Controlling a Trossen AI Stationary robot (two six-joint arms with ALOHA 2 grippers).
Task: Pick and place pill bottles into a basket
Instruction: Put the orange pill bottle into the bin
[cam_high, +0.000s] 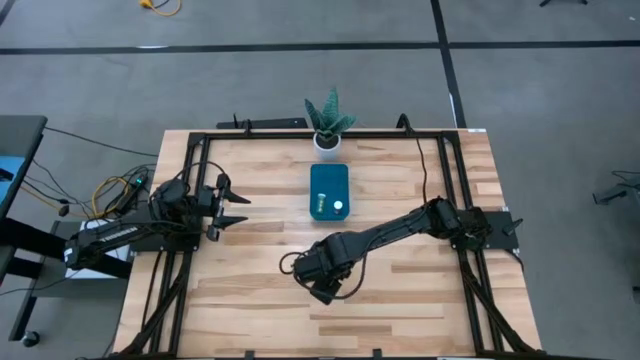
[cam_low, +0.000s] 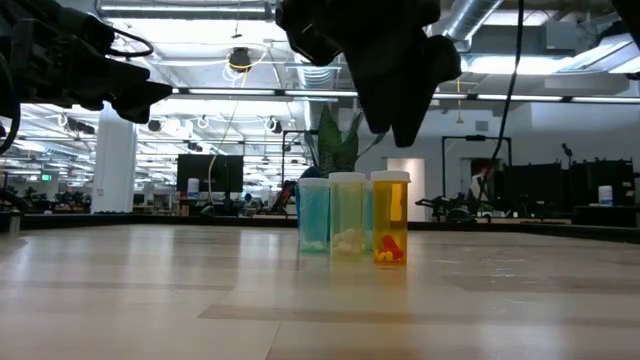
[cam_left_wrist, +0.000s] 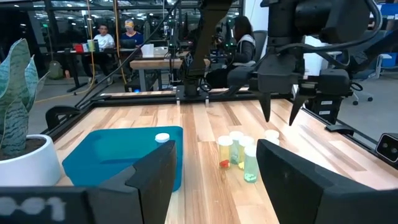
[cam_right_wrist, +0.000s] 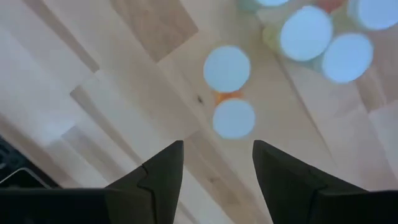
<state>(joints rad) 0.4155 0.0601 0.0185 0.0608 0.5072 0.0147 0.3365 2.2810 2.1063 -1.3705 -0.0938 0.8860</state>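
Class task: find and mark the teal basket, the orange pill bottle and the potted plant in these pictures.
teal basket (cam_high: 326, 184): high view, bare floor of the bin.
orange pill bottle (cam_low: 390, 222): low view, middle of its body.
potted plant (cam_high: 328, 114): high view, on its leaves.

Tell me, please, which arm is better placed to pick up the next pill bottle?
The right. Its gripper hangs open directly above the cluster of pill bottles on the table, pointing down. The left gripper waits near the table's left edge, away from the bottles and the basket.
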